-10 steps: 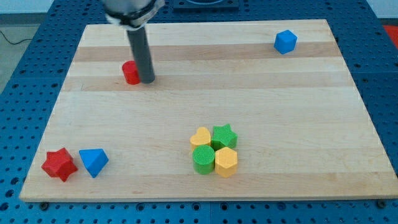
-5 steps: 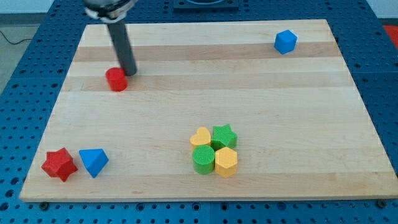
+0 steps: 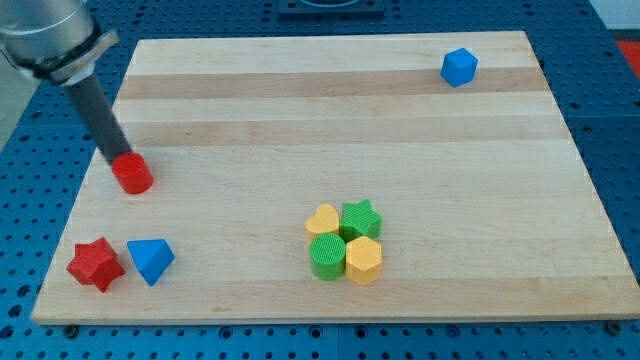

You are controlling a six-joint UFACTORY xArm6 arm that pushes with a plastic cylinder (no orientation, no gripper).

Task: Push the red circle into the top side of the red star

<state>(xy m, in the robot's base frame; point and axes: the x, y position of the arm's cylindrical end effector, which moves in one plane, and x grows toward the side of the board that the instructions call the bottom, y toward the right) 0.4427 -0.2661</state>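
Note:
The red circle (image 3: 131,173) lies on the wooden board (image 3: 330,120) near its left edge. The red star (image 3: 95,264) sits at the board's bottom left corner, well below the circle. My tip (image 3: 115,160) touches the circle's upper left side. The dark rod rises from there toward the view's top left.
A blue triangular block (image 3: 150,260) sits right next to the red star on its right. A cluster of a yellow heart (image 3: 322,220), green star (image 3: 360,217), green cylinder (image 3: 326,256) and yellow hexagon (image 3: 363,260) lies at bottom centre. A blue cube (image 3: 459,67) is at top right.
The tip has pushed the red circle down and to the left, from the upper board to near the left edge. The rod went from the circle's right side to its upper left.

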